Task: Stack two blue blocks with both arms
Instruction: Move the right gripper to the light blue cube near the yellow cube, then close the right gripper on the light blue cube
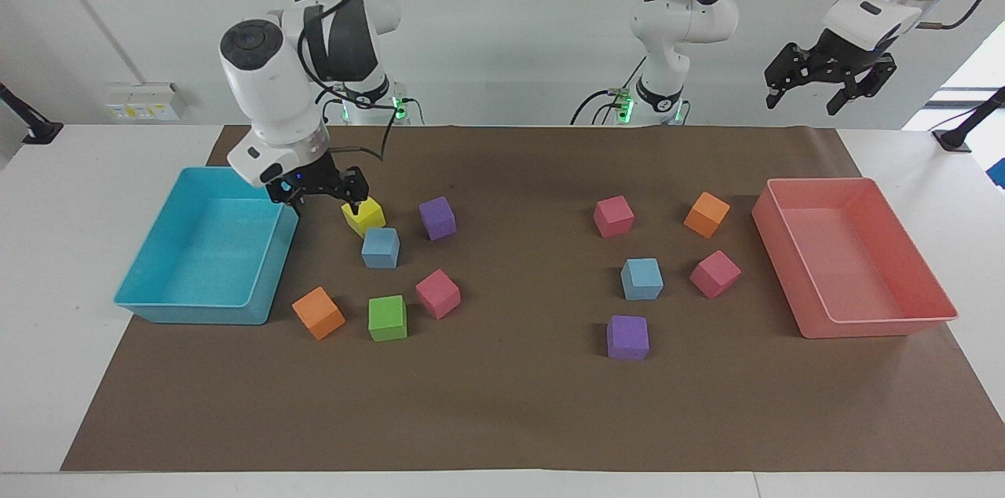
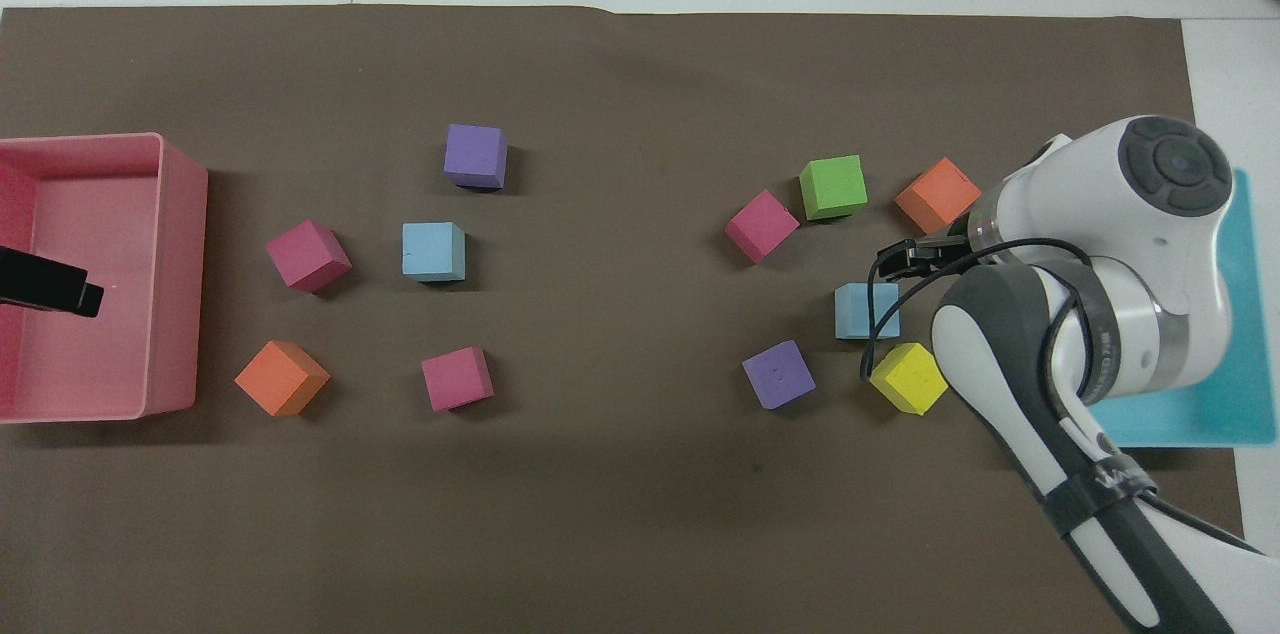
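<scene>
Your right claw hangs low with its fingers spread wide and nothing between them, over the brown mat near the turquoise tray. From overhead that claw shows above the mat just beside 1 blue block.

That blue block sits on the mat at the right arm's end of the counter, just beside the yellow cube and farther from the robots than it. A purple cube, a pink cube, a green cube and an orange cube lie around it.

The other blue block rests at the left arm's end, apart from its neighbours, among 2 pink cubes, an orange cube and a second purple cube.

Your left claw waits high over the pink tray, fingers spread wide, holding nothing. Overhead, only its dark tip shows above that tray.
</scene>
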